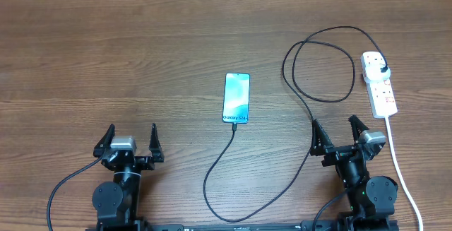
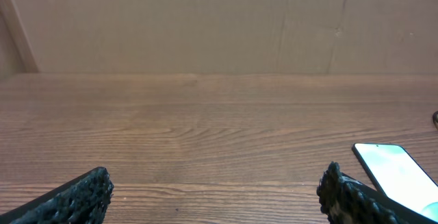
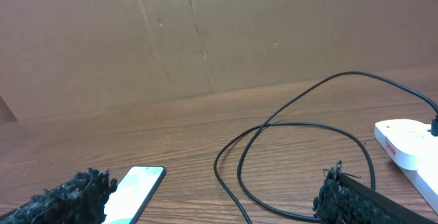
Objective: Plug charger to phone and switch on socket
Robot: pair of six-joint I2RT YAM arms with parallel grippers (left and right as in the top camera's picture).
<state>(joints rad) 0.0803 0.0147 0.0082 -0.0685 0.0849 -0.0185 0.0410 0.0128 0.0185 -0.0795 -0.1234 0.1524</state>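
Across the wooden surface (image 1: pixel 141 47), the left fingers (image 1: pixel 107 139) and right fingers (image 1: pixel 316 136) sit spread and empty at the near edge, the white socket (image 1: pixel 382 93) lies far right, the phone (image 1: pixel 236 97) lies face-up at centre, and the charger (image 1: pixel 284 65) runs from the socket to the phone's near end.

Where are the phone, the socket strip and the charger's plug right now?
phone (image 1: pixel 236 97), overhead view, middle of its lit screen.
socket (image 1: pixel 385 98), overhead view, white body toward its near end.
charger (image 1: pixel 381 67), overhead view, black plug on the socket's far end.
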